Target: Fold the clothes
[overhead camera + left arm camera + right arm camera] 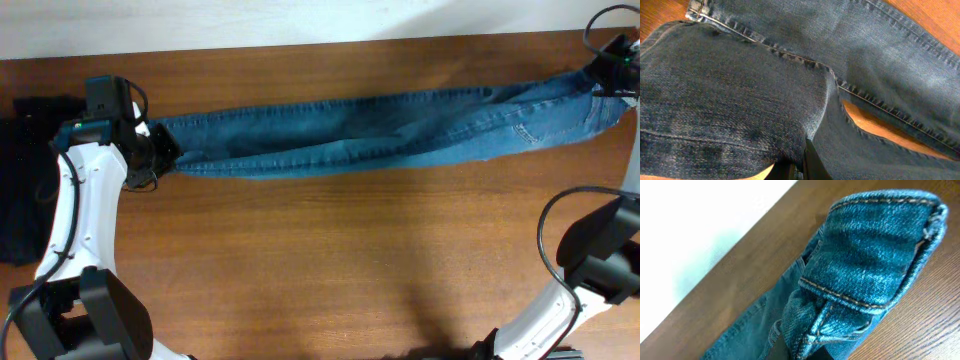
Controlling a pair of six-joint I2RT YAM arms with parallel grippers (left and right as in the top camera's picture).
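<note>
I've got the jeans (380, 130) stretched lengthwise along the far worktop (350, 260), with my left hand (158, 152) clamped on the leg ends and my right hand (608, 68) clamped on the waistband (both pinched tight). I judge the next move is to lower the stretched jeans onto the worktop, evenly.

1. In the overhead view the light is even and fairly bright across the brown wooden counter (330, 260). The white wall strip (200, 20) beyond its far edge is washed out.
2. The medium-blue denim jeans (380, 125) cast a thin, soft shadow on their near side. A faint broad shadow darkens the counter's near edge, right of centre.
3. In the left wrist view the denim is dim, darkest at lower left.
4. In the right wrist view the upper left is blown white and blurred, and the stitching looks slightly soft.
</note>
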